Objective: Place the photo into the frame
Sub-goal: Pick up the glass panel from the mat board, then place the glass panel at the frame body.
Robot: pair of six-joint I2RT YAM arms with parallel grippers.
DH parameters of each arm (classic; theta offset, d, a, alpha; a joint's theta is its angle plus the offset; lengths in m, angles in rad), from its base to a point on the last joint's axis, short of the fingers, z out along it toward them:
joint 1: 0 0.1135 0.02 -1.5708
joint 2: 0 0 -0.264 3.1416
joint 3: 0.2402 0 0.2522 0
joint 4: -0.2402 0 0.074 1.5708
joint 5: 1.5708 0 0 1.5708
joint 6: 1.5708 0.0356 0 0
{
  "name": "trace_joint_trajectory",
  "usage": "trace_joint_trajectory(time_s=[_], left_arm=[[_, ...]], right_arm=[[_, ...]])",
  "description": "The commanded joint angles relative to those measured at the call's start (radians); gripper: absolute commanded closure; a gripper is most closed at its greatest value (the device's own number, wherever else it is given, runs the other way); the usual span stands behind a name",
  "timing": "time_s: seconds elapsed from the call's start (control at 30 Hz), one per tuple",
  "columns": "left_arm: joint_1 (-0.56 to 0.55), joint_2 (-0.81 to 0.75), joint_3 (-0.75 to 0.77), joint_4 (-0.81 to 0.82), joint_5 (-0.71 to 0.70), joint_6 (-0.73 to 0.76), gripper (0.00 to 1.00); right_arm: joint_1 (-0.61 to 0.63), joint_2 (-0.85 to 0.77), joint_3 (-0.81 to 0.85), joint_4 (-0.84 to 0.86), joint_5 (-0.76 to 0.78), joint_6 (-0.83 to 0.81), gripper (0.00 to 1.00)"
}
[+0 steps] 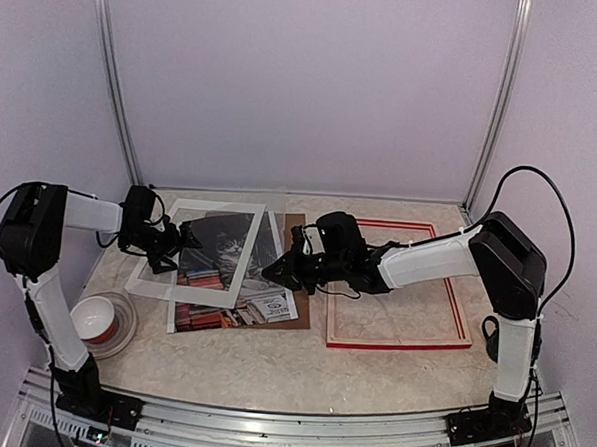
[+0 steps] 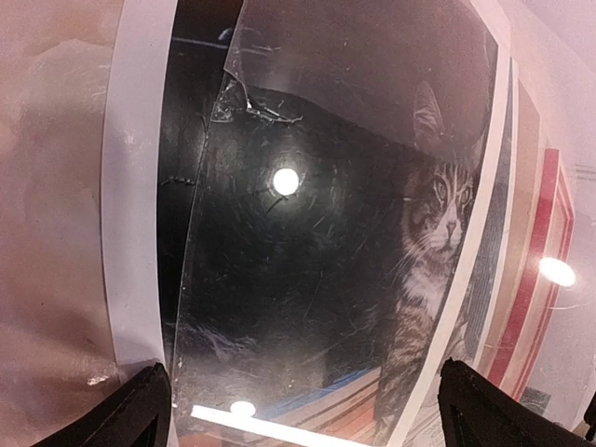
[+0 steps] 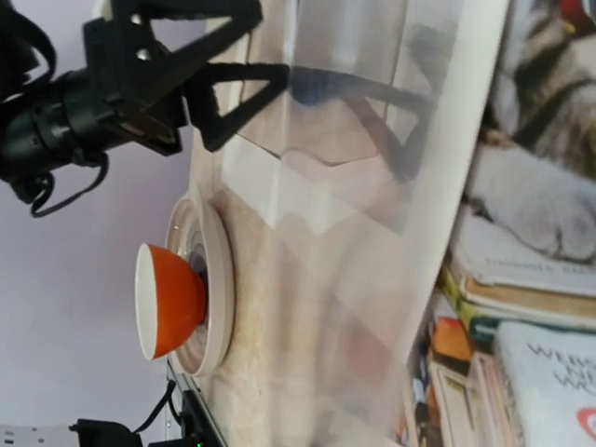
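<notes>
The photo (image 1: 227, 242) of a tabby cat on books lies flat at centre left, partly under a white mat board (image 1: 190, 291). The cat's face (image 2: 438, 214) shows in the left wrist view and its paw (image 3: 540, 168) in the right wrist view. The red frame (image 1: 397, 343) lies flat to the right, with nothing inside it. A scratched clear pane (image 2: 307, 279) slants over the photo. My right gripper (image 1: 274, 272) looks pinched on the pane's right edge. Its fingers are hidden in the right wrist view, which the pane (image 3: 372, 233) partly fills. My left gripper (image 1: 177, 245) stands open over the mat's left side.
A brown backing board (image 1: 296, 223) lies under the photo's right side. An orange and white bowl (image 1: 93, 318) sits on a plate (image 1: 125, 325) near the left arm's base. White walls close in the back and sides.
</notes>
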Motion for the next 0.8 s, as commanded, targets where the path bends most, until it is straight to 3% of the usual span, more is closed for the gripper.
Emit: trace_joint_trajectory(time_s=[0.0,0.23,0.77], left_arm=[[-0.005,-0.035,-0.008,-0.003,-0.029,-0.001,0.01],[-0.004,-0.065,-0.006,-0.009,-0.055,-0.002,0.01],[0.002,-0.193,-0.047,0.11,0.008,-0.046,0.01]], right_arm=[[-0.004,-0.032,0.034,-0.16,0.008,0.015,0.93],[-0.009,-0.073,0.045,-0.248,0.056,-0.019,0.97],[-0.088,-0.301,-0.119,-0.216,0.098,-0.133,0.97]])
